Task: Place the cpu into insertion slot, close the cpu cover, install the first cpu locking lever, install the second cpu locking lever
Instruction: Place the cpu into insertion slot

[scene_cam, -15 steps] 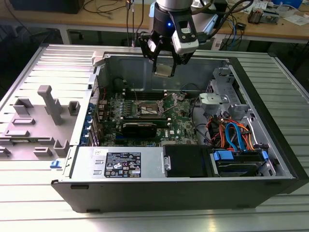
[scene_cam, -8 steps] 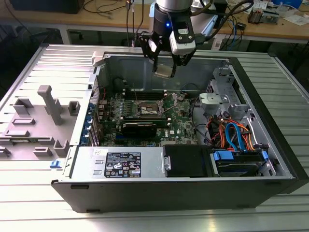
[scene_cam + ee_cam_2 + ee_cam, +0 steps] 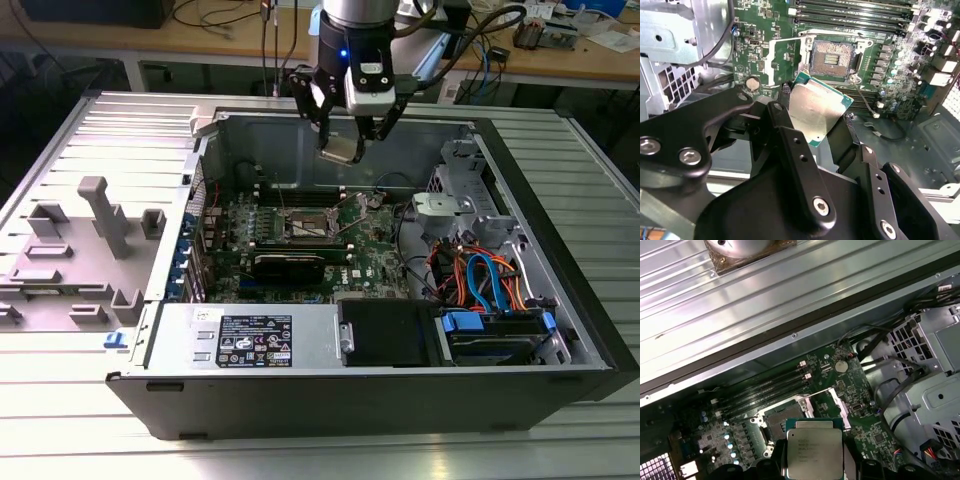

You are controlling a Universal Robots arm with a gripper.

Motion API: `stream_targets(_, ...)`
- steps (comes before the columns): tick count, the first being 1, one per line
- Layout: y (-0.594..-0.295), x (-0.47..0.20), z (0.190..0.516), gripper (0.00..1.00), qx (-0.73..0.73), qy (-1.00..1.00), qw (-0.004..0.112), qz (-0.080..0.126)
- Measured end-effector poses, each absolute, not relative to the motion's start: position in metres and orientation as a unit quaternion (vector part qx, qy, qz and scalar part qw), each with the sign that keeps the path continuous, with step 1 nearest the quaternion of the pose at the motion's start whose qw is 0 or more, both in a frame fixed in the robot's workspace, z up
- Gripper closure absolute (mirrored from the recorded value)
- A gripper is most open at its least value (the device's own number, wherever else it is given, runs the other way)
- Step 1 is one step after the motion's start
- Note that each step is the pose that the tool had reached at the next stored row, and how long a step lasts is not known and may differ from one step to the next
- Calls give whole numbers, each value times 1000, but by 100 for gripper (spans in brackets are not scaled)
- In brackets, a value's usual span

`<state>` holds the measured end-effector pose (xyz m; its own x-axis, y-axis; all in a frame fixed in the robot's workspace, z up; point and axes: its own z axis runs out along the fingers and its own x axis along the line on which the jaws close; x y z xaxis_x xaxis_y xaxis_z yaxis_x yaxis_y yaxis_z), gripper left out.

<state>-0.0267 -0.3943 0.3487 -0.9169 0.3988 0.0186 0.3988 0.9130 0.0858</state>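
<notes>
One cpu [image 3: 816, 111] is pinched by the end effector [image 3: 347, 140], tilted in the air well clear of the open insertion slot [image 3: 832, 56]. Lowered skewed or off-centre, it could bend the slot's contacts or fail to seat.

Arm [image 3: 352, 20]: silver-grey cylinder, black collar [image 3: 352, 50], small blue light [image 3: 343, 52]. Pale grey block [image 3: 372, 85] at 5 o'clock from light. Pincer [image 3: 825, 125]: matte black linkage fingers [image 3: 795, 165], silver socket-head screws [image 3: 821, 206].
</notes>
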Motion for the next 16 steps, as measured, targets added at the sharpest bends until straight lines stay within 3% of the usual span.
stream_targets(16, -404, -27, 348, 45, -208, -977, 0, -44)
